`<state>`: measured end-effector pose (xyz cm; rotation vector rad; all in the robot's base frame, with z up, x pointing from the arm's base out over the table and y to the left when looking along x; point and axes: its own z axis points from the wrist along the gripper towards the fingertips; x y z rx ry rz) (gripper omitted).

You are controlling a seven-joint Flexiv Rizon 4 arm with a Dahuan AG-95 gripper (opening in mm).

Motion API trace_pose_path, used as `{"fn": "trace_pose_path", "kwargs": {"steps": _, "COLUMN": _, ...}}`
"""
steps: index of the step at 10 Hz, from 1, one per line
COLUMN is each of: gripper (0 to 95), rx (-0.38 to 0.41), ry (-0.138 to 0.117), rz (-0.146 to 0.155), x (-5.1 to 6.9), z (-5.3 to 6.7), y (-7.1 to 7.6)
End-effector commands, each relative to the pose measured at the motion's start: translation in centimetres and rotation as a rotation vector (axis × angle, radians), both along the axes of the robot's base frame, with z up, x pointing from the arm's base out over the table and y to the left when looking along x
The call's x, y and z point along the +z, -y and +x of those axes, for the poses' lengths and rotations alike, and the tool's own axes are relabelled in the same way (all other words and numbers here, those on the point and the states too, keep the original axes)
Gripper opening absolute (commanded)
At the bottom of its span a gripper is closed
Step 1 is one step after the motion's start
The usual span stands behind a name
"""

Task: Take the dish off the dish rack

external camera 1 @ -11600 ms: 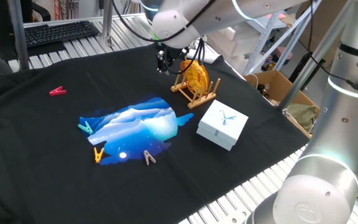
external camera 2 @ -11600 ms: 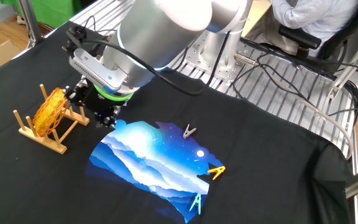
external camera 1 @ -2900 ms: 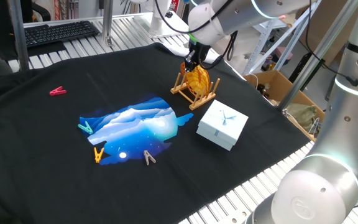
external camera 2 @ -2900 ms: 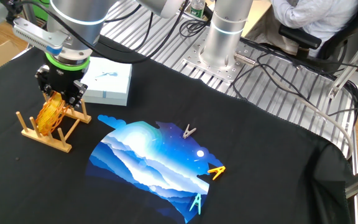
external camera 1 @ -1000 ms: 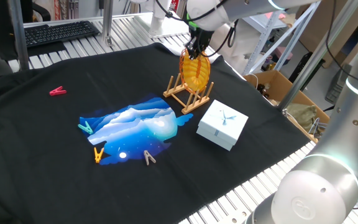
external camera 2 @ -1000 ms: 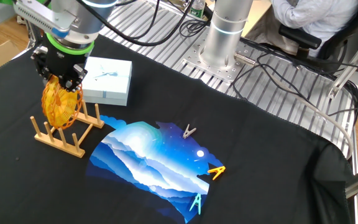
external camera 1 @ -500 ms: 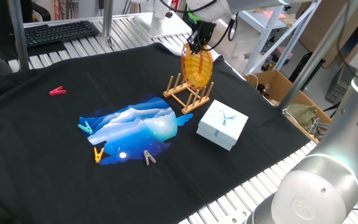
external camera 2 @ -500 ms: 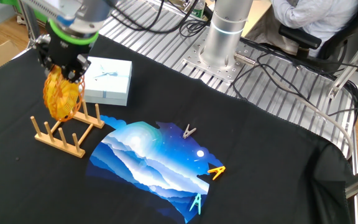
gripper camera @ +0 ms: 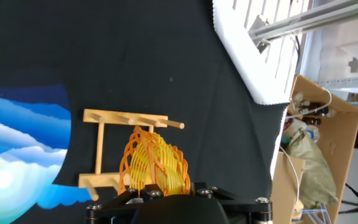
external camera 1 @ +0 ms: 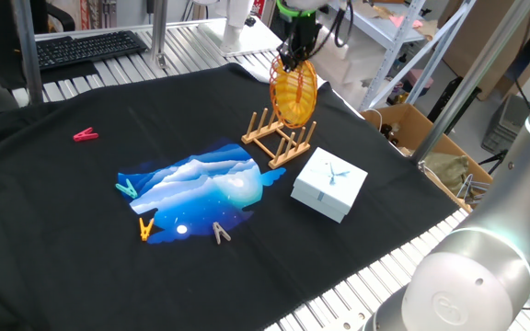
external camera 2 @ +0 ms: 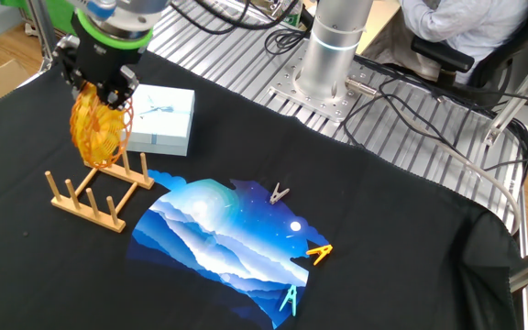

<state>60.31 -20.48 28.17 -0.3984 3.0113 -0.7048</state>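
The dish is a round orange-yellow wicker plate. It hangs on edge from my gripper, which is shut on its top rim. Its lower edge is level with the peg tops of the wooden dish rack, just above them. In the other fixed view the dish hangs under the gripper, with the rack below and slightly in front. The hand view shows the dish between my fingers and the rack beneath on the black cloth.
A white square box lies right of the rack. A blue printed patch is on the black cloth, with coloured clothespins around it and a pink one far left. A cardboard box stands off the table's right edge.
My gripper has risen with the dish, whose lower edge has come up out of the rack pegs. The rack has stayed in place over the last second.
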Motion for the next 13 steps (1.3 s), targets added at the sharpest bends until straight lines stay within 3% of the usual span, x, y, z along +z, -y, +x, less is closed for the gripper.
{"fn": "trace_pose_path", "kwargs": {"steps": 1, "gripper": 0.0, "rx": -0.006, "ry": -0.009, "rz": -0.001, "x": 0.5, "z": -0.5, "y": -0.5}}
{"fn": "trace_pose_path", "kwargs": {"steps": 3, "gripper": 0.0, "rx": -0.012, "ry": -0.020, "rz": 0.005, "x": 1.1, "z": -1.0, "y": -1.3}}
{"fn": "trace_pose_path", "kwargs": {"steps": 6, "gripper": 0.0, "rx": -0.046, "ry": -0.031, "rz": 0.038, "x": 1.6, "z": -1.6, "y": -2.8}}
{"fn": "trace_pose_path", "kwargs": {"steps": 8, "gripper": 0.0, "rx": -0.098, "ry": -0.041, "rz": 0.091, "x": 1.6, "z": -1.9, "y": -4.4}}
{"fn": "trace_pose_path", "kwargs": {"steps": 10, "gripper": 0.0, "rx": -0.133, "ry": -0.047, "rz": 0.094, "x": 1.4, "z": -1.9, "y": -6.7}}
{"fn": "trace_pose_path", "kwargs": {"steps": 12, "gripper": 0.0, "rx": -0.178, "ry": -0.053, "rz": 0.132, "x": 1.1, "z": -2.1, "y": -8.8}}
{"fn": "trace_pose_path", "kwargs": {"steps": 13, "gripper": 0.0, "rx": -0.230, "ry": -0.050, "rz": 0.180, "x": 0.6, "z": -2.3, "y": -10.0}}
